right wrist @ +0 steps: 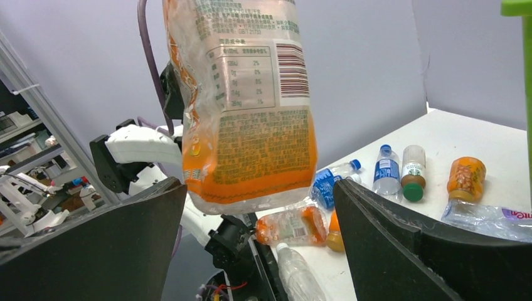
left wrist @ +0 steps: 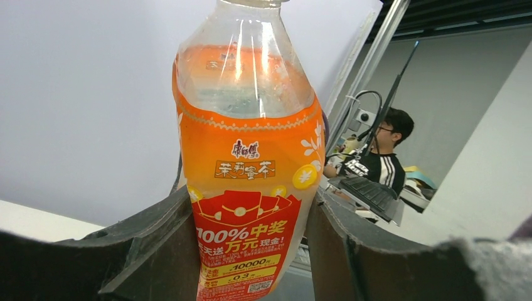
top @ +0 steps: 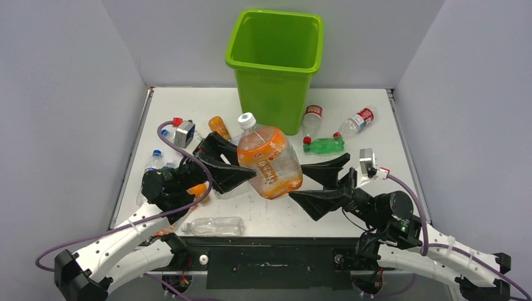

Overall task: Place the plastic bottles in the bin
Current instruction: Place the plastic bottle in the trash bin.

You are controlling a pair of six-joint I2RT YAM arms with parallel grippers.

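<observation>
My left gripper (top: 241, 164) is shut on a large clear bottle with an orange label (top: 270, 162) and holds it upright, high above the table's middle. In the left wrist view the bottle (left wrist: 248, 163) is pinched between both fingers (left wrist: 160, 251). My right gripper (top: 317, 186) is open just right of the bottle's lower end; in the right wrist view the bottle (right wrist: 244, 106) hangs above the gap between its jaws, apart from them. The lime-green bin (top: 276, 63) stands at the back centre. Its rim shows in the right wrist view (right wrist: 517, 6).
A green bottle (top: 325, 146) and two clear red-labelled bottles (top: 312, 118) (top: 357, 120) lie right of the bin. An orange bottle (top: 219, 127) and blue-capped bottles (top: 154, 160) lie at the left. A clear bottle (top: 213, 226) lies by the front edge. Grey walls enclose the table.
</observation>
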